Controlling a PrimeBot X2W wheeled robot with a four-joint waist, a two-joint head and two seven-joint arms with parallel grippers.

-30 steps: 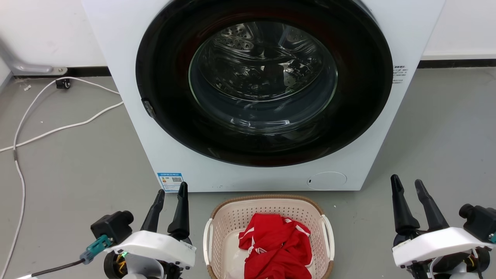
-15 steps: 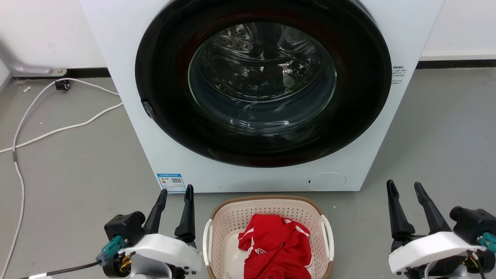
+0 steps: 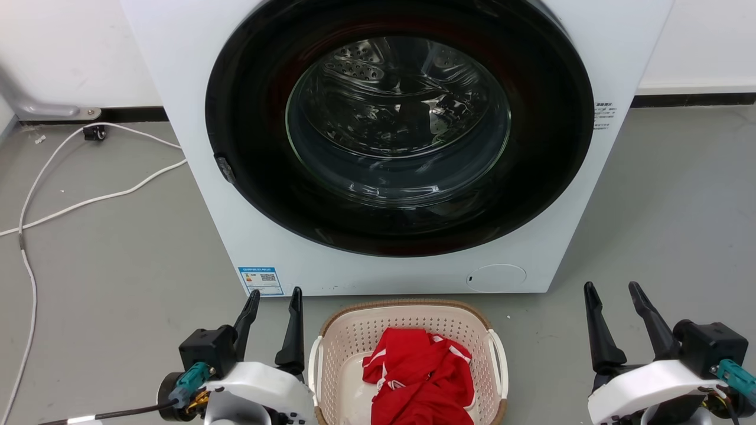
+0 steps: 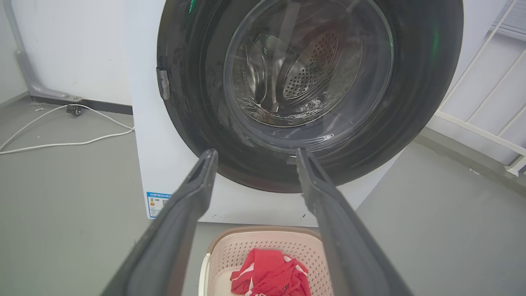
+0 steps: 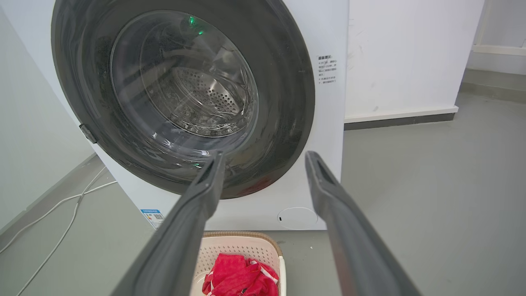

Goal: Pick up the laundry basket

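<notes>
Head view: over the last second the left gripper [image 3: 276,292] has shifted inward. Its inner finger now stands just beside the white left handle [image 3: 315,354] of the rounded cream perforated plastic laundry basket [image 3: 407,304]. The right gripper [image 3: 610,285] has edged inward too but is well apart from the basket. Both jaws are fully open and hold nothing. Judgement: approach phase, no grasp yet. The basket sits on the grey floor [image 3: 118,265] before the white front-loading washing machine [image 3: 283,260] and holds a crumpled red garment [image 3: 422,378].

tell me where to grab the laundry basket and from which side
By its two white side handles, one per hand. The laundry basket sits upright on the floor with a looped left handle and right handle standing off its side walls, so bring the open left hand in from its left and the open right hand from its right.
</notes>
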